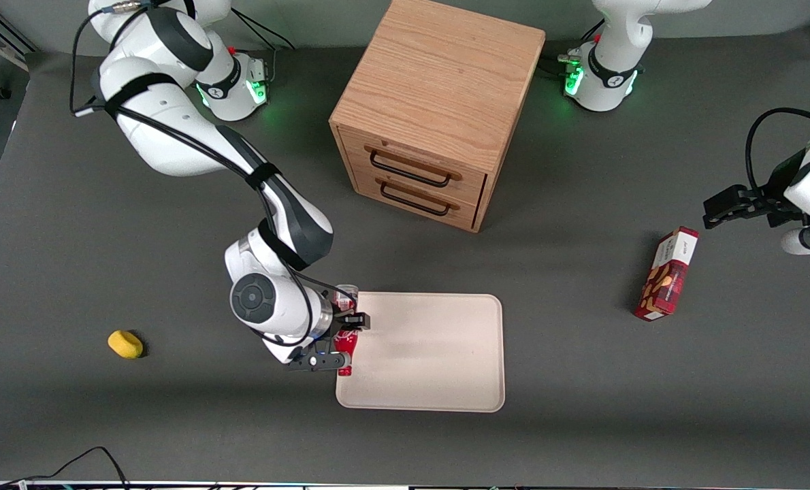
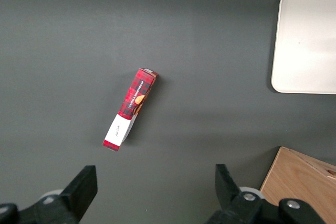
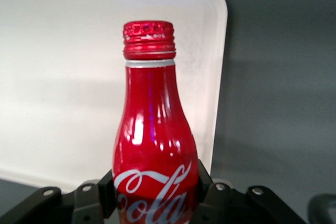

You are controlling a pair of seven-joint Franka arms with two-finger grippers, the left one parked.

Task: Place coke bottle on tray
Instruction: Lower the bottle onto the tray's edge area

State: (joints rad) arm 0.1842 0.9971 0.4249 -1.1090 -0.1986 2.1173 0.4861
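The coke bottle (image 3: 155,145) is pinched at its body by the gripper (image 1: 342,338) and is held over the tray (image 1: 439,354) edge toward the working arm's end of the worktop (image 1: 582,408); release onto the tray is judged outstanding. Counted: one bottle, one tray, one snack box (image 1: 667,274), one two-drawer cabinet (image 1: 432,109), one yellow object (image 1: 125,344).

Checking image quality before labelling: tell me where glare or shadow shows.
Right wrist view: bright streaks on the coke bottle held in the tool; front view: tray evenly lit, drawer cabinet casts soft shadow; left wrist view: snack box faintly shadowed.
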